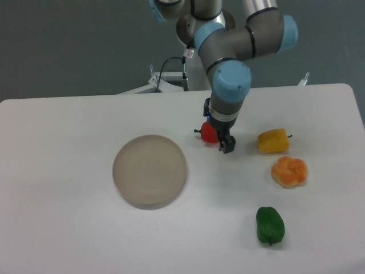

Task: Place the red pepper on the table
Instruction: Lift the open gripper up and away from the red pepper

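The red pepper [209,133] is small and glossy, with its dark stem pointing left. It shows below my gripper's fingers, against the white table [68,228] just behind the centre. My gripper [220,142] points straight down and is open. One black finger [228,146] shows on the pepper's right side. The other finger is above the pepper. I cannot tell whether the pepper's underside touches the tabletop.
A round beige dish [149,170] lies left of the gripper. A yellow pepper [272,141], an orange pepper [289,171] and a green pepper [269,224] lie to the right and front right. Cables and a mount [171,77] stand behind the table's far edge.
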